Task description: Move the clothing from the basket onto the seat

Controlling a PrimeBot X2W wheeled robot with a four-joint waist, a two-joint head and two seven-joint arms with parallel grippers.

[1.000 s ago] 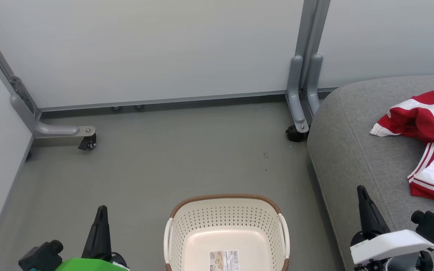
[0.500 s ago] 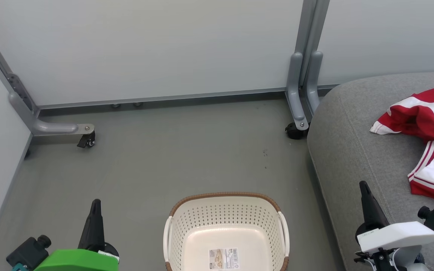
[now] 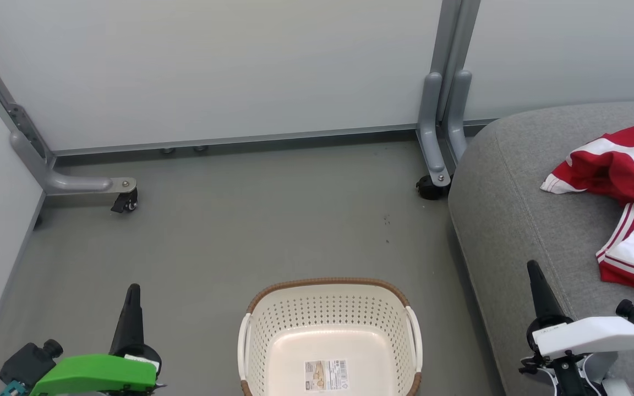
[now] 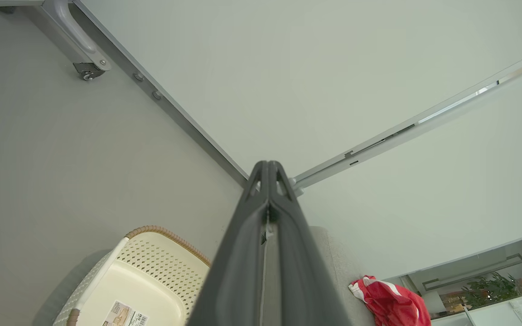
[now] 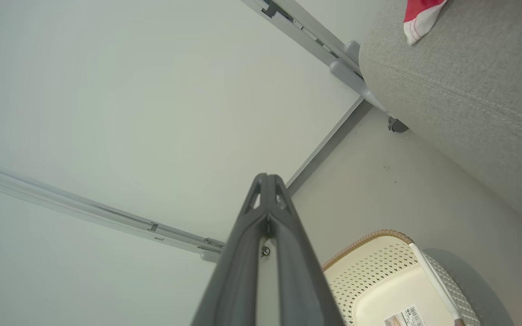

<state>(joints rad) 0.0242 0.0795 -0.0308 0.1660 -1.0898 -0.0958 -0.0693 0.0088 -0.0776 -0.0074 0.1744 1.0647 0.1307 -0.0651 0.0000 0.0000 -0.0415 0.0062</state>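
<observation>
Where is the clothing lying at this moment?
In the head view, the clothing lies on the seat at the far right, to the right of the basket and just beyond the right gripper.

Pose: left hand (image 3: 131, 292) low left, 2 fingers (image 4: 243, 253) pressed together, empty; right hand (image 3: 533, 270) low right, likewise.

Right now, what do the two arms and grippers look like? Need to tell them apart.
Left gripper: two long dark tapered fingers on a bright green wrist housing. Right gripper: same fingers, white wrist housing with a small printed label. Each carries a black knobbed module with teal trim.
</observation>
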